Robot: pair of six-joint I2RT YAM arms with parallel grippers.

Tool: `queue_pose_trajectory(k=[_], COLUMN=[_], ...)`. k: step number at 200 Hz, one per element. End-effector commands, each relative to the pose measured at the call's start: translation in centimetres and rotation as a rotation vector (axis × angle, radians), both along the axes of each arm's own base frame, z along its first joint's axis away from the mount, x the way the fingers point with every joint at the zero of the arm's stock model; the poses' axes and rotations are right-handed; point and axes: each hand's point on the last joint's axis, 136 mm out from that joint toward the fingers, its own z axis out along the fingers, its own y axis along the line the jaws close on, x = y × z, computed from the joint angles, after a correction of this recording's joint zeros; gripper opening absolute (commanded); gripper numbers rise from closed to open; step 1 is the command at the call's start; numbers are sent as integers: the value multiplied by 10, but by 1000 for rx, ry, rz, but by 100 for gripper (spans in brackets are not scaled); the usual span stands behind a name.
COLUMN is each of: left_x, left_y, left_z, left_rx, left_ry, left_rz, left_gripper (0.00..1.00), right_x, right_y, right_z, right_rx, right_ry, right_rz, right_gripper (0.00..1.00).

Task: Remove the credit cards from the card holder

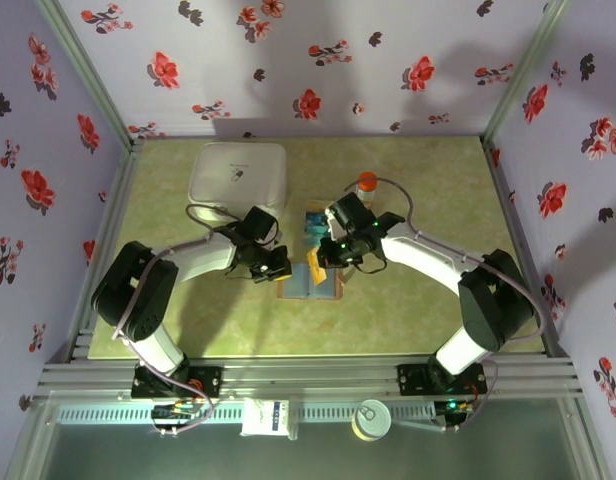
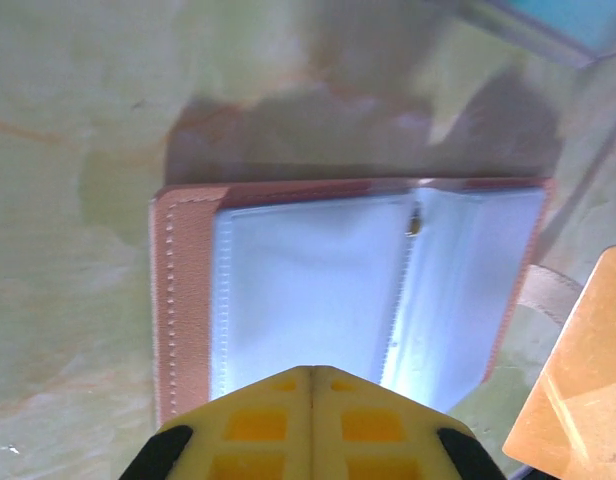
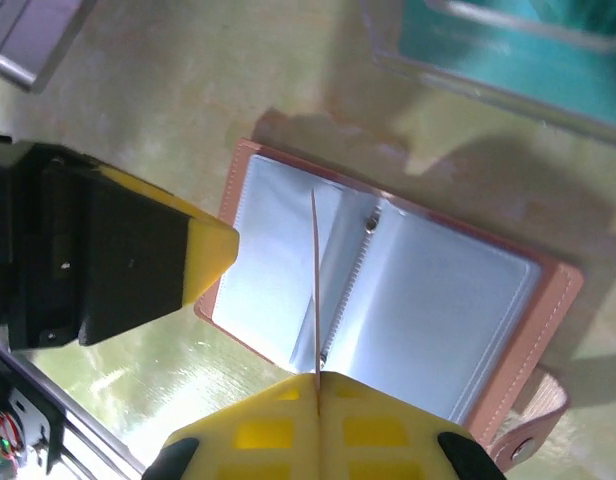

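Right fingers (image 3: 310, 402) are closed flat on an orange card (image 2: 576, 385), which is seen edge-on as a thin line in the right wrist view, running straight out from the fingertips. Left fingers (image 2: 310, 398) are shut with nothing between them. Their tip is set at the left edge of the card holder (image 3: 408, 300) and is judged to be pinning it to the desk (image 1: 388, 320).

The card holder is laid open on the desk between the two arms, pale pockets up, long axis across and spine running away from the bases. The pockets look empty in both wrist views, though a card tucked deep cannot be ruled out.

The orange card is judged clear of the pockets: it is held tilted above the holder in the top view and sits off the holder's right edge in the left wrist view.

Key relation: the clear tray (image 3: 458, 88), with teal cards (image 3: 528, 50) in it, lies just beyond the holder's far edge, ahead of the right fingers. The right arm is nearer and has the card — a short forward reach over the holder is called for, with the card's long axis in line with the fingers. Risk: the card edge may catch on the tray wall at release.
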Motion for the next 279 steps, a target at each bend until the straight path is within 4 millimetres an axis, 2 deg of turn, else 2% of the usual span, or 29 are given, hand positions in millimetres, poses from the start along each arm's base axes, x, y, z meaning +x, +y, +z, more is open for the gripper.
queue_pose_trajectory(k=[1, 35, 61, 75, 110, 129, 181, 234, 279], left_x=[7, 11, 11, 10, 6, 2, -8, -11, -17], left_y=[1, 20, 31, 37, 48, 54, 62, 63, 68], left_z=[20, 26, 35, 38, 41, 39, 29, 25, 16], left_rx=[-5, 46, 35, 43, 53, 66, 80, 70, 87], left_ry=[-49, -96, -115, -131, -146, -139, -108, -87, -62], left_rz=[-11, 25, 48, 53, 56, 48, 47, 54, 56], left_gripper=[5, 6, 7, 9, 10, 10, 10, 10, 10], right_x=[7, 22, 32, 42, 74, 91, 123, 161, 183], right_y=[-12, -15, -18, -20, -20, -18, -4, -3, 1], right_z=[10, 28, 33, 41, 46, 51, 58, 48, 36], right_rx=[-119, -195, -244, -295, -410, -423, -388, -446, -461], right_ry=[-142, -236, -296, -316, -380, -389, -394, -476, -526], right_rz=[214, 456, 656, 727, 885, 933, 1016, 1029, 1017], right_gripper=[3, 4, 0, 0, 0, 0, 0, 0, 0])
